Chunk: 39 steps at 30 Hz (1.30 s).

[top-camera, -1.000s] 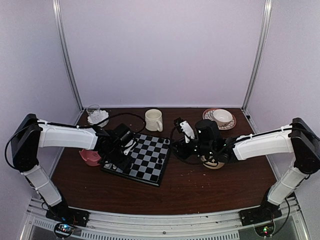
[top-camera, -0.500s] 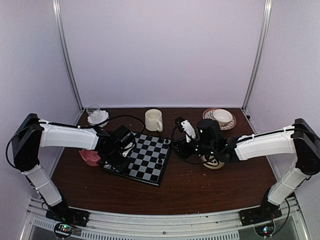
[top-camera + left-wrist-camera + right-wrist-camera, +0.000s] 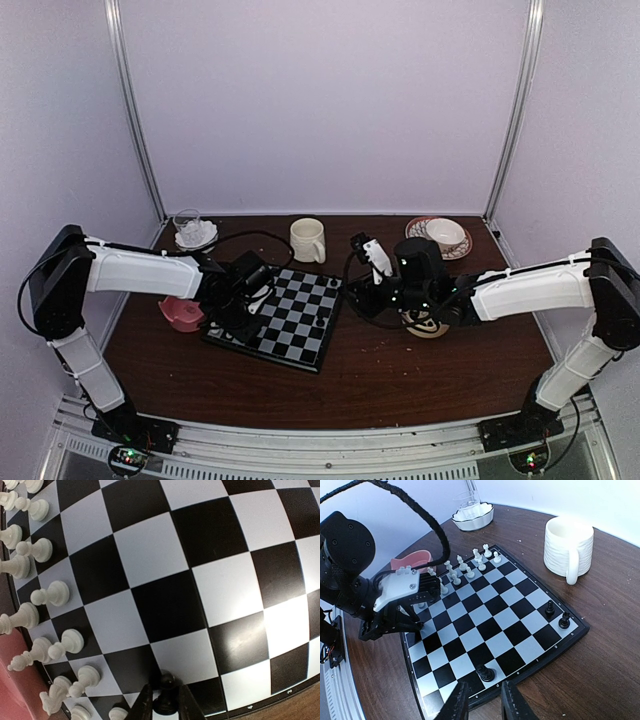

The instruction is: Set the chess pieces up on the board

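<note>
Left gripper (image 3: 164,706) pinching black pawn (image 3: 166,694) on edge square of board (image 3: 165,555), white pieces (image 3: 50,592) near. Right gripper (image 3: 484,695) slightly spread, empty, above board edge.

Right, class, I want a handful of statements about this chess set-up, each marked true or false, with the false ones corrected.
1. White pieces stand in rows along one edge of the board. True.
2. The mug stands on the board. False: it stands on the table, beside the board.
3. The left gripper has its fingers on either side of a black pawn. True.
4. The right gripper holds a white piece. False: its jaws are open and empty, over the board's edge.
</note>
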Each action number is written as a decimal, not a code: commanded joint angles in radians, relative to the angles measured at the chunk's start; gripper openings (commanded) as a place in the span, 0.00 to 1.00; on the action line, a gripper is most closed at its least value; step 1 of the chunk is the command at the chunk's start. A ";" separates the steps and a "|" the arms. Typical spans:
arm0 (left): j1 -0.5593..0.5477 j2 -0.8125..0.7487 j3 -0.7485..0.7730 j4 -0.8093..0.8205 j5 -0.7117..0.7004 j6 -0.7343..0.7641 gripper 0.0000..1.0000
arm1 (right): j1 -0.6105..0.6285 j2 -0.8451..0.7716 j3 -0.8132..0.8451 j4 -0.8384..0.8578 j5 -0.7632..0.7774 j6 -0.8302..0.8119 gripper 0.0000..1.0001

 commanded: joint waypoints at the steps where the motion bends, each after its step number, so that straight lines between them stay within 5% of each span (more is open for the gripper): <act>1: -0.006 -0.020 -0.012 0.016 0.039 0.011 0.15 | 0.005 -0.017 -0.008 0.022 -0.009 -0.001 0.25; 11: -0.006 -0.070 -0.051 0.111 0.133 0.039 0.10 | 0.005 -0.012 -0.016 0.056 -0.065 0.031 0.25; 39: -0.010 -0.254 -0.301 0.704 0.440 0.201 0.09 | 0.068 0.248 0.153 0.082 -0.379 0.311 0.26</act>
